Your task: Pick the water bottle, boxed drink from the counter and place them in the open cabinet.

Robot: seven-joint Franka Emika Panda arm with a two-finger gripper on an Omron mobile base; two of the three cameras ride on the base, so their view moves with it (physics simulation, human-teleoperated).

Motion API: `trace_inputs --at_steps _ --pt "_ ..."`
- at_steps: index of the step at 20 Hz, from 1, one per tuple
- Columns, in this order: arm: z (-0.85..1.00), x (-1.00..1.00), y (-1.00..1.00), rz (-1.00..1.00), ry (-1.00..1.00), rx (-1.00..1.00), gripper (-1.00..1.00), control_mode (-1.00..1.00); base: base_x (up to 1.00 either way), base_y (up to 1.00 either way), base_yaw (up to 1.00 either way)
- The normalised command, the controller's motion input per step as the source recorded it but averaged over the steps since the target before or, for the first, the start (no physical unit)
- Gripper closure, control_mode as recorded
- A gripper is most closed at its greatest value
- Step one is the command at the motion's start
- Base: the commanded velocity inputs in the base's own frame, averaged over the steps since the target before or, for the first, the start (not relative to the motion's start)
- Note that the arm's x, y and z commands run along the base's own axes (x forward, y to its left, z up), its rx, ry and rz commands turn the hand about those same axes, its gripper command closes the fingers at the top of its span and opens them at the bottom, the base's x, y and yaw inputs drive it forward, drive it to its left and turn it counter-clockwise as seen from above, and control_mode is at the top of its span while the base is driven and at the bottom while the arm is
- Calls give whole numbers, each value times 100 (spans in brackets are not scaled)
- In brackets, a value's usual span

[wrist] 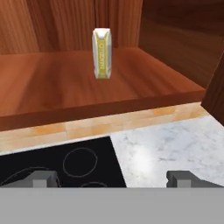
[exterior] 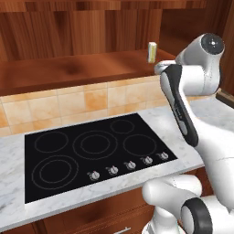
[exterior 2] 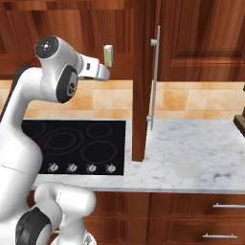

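A kitchen wall of reddish wood and tan tile (exterior: 68,103) runs behind a marble bench (exterior 2: 191,158) with a black cooktop (exterior: 91,151) set into it. Above the tile hangs the open cabinet (exterior: 55,68), its wide wooden shelf and grain-patterned back panel plain to see, its door (exterior 2: 142,81) swung out edge-on in the right base view. The white arm (exterior: 208,105) reaches up toward the shelf's right end.

The cabinet holds one thing: the boxed drink (wrist: 101,53), standing upright near the right end of the shelf, set back from the front edge and apart from the side wall. So that half of the job looks done.

The jaws (wrist: 113,178) stand wide apart with nothing between them, hanging back from the shelf above the bench and cooktop corner, well short of the carton.

The carton reads as light, with thin, slightly yielding walls and a smooth printed skin; it would tip easily if nudged high up. Should it need shifting, a hold across its two broad faces around mid-height seems safest, with modest squeeze. The water bottle remains to be fetched; I cannot say where it stands.
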Motion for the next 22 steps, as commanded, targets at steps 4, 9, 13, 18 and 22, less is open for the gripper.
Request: trace_inputs --at_steps 4,9,13,18,22 --pt "-16 -100 3 0 0 2 -100 -100 0 0 0" --pt "-11 -100 16 0 6 2 -100 -100 0 0 0" --pt "-6 -100 24 0 15 0 -100 -100 0 0 0" --pt "-3 -100 25 0 20 0 -100 -100 0 0 0" --pt "-11 -89 20 0 15 0 -100 -100 0 0 0"
